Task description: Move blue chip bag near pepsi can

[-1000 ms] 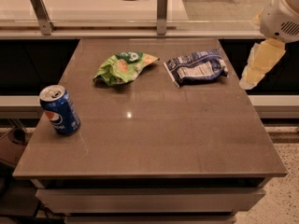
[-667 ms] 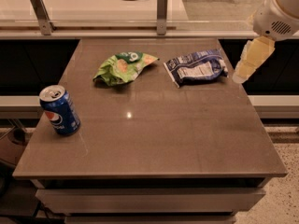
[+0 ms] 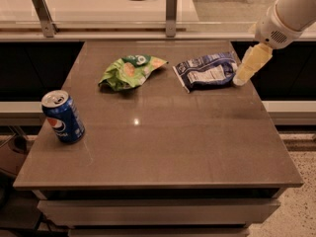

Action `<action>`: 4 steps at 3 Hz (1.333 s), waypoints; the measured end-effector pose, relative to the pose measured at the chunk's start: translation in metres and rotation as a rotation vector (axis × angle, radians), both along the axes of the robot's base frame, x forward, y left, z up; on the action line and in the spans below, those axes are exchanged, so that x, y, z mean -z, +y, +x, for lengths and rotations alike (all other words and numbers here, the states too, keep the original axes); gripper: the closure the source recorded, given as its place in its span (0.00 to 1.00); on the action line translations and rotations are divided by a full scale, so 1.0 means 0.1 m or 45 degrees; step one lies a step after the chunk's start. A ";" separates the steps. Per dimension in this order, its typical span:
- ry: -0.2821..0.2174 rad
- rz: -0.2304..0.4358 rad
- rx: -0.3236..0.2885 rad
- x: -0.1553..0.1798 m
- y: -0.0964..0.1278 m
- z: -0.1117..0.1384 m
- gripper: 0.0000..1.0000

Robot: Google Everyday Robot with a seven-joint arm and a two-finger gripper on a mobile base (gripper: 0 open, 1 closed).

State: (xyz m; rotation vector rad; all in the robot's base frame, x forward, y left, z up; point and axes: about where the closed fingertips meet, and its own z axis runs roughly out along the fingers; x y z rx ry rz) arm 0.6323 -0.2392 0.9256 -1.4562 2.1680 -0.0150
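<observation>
On brown table (image 3: pixel 173 142): bag (image 3: pixel 207 70) back right, well apart from can (image 3: pixel 62 116) front left. Newly drawn in beside bag's right end: gripper (image 3: pixel 240 79), aperture unclear. Grasp likely next.

One raised view, tilted down onto the worktop (image 3: pixel 158 152).
The tool (image 3: pixel 240 78) is seen at 2 o'clock.
</observation>
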 end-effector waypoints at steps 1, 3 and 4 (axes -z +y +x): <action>-0.033 0.076 -0.001 0.15 0.06 0.19 0.00; -0.048 0.149 0.029 0.43 0.11 0.52 0.00; -0.018 0.149 0.017 0.54 0.19 0.60 0.00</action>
